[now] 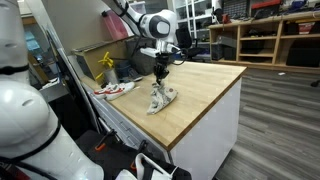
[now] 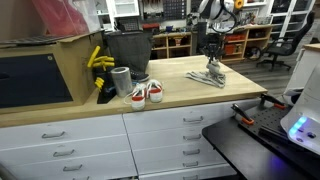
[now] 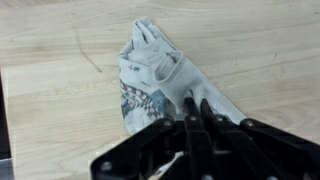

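Pinching its two dark fingers together, the gripper [image 3: 195, 108] is clamping the near end of a patterned grey-and-white cloth [image 3: 150, 75], with a narrow gap showing between the pads in the wrist view. In both exterior views the gripper [image 1: 160, 75] [image 2: 212, 62] is hanging straight above the cloth [image 1: 163, 97] [image 2: 211, 77], whose top is rising to the fingers while the rest is lying crumpled directly beneath them on the wooden countertop [image 1: 205, 90] [image 2: 180, 85]. Well away from the gripper along that counter, a pair of red-and-white sneakers [image 1: 115, 89] [image 2: 146, 93] is sitting, with a grey cup [image 2: 121, 80] just beyond them.
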You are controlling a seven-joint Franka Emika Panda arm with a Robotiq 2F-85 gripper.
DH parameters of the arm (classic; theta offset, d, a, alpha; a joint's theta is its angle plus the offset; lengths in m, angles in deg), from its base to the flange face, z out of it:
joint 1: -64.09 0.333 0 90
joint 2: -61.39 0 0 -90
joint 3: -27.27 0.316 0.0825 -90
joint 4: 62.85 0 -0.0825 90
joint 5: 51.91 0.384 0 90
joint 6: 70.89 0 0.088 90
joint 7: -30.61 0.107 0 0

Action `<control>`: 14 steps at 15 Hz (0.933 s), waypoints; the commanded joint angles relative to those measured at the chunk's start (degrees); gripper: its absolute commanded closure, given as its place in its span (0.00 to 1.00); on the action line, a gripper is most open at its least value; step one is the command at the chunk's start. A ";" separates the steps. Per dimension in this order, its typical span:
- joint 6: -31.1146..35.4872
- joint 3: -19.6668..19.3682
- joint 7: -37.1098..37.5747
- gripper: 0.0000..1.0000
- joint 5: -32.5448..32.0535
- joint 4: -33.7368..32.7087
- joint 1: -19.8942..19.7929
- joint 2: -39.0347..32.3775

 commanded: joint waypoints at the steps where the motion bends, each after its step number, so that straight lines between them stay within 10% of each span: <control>1: 0.43 0.41 4.71 0.98 1.53 0.28 0.97 -0.26; 14: 12.46 1.01 16.98 0.98 14.50 -4.34 1.08 -7.21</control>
